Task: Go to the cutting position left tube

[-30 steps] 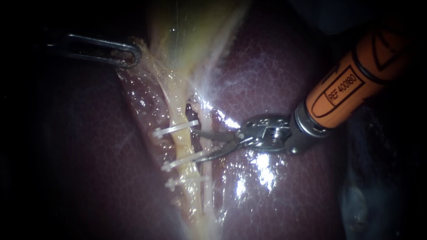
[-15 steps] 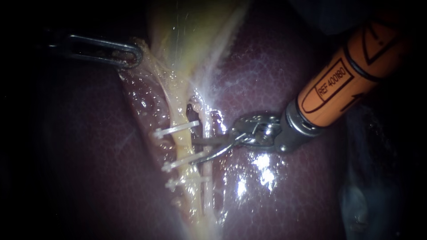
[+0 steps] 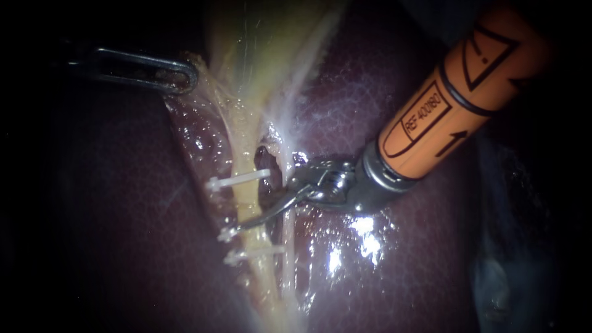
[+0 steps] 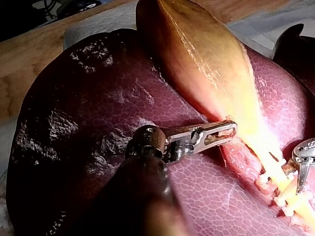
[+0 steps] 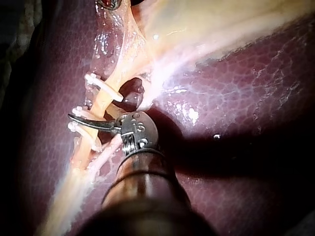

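endoscope view: left instrument [image 3: 185,77] clamps gallbladder [image 3: 259,49]; right instrument's [image 3: 256,216] one blade crosses left tube [image 3: 245,196], other hidden, gap unclear.

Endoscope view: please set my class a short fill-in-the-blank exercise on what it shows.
1. The pale yellow tube carries ___ white plastic clips.
2. The orange-shafted instrument enters from the view's ___ side.
3. The slotted silver left instrument grips the yellowish gallbladder, which lies on the dark red ___.
Missing words: three; right; liver.
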Controlling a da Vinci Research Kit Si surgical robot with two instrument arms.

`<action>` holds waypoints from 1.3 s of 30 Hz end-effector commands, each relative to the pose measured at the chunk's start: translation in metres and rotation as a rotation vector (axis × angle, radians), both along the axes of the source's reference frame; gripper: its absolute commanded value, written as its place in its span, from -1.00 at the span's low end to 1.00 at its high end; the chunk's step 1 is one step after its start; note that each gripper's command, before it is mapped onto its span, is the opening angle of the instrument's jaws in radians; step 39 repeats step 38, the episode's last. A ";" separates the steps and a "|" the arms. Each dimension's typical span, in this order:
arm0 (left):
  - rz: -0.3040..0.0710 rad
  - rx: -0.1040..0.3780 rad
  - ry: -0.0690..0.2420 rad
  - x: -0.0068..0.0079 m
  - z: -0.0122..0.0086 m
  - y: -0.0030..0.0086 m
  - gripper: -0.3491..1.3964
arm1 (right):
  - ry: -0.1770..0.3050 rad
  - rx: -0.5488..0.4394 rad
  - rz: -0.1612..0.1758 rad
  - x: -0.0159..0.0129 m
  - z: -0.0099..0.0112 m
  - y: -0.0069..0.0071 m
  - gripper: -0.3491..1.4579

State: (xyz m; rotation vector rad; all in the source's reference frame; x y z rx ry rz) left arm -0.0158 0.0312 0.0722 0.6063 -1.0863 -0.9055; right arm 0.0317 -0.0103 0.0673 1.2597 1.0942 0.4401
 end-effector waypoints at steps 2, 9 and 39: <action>0.000 0.000 0.000 0.0000 0.0000 0.0000 -1.00 | 0.019 0.009 0.010 0.0007 -0.0001 0.0000 0.84; 0.000 0.000 0.000 0.0000 0.0000 0.0000 -1.00 | 0.045 0.023 0.031 0.0025 -0.0006 -0.0002 0.80; 0.000 0.000 0.000 0.0001 0.0000 0.0000 -1.00 | 0.142 0.029 0.070 0.0035 -0.0076 0.0013 0.86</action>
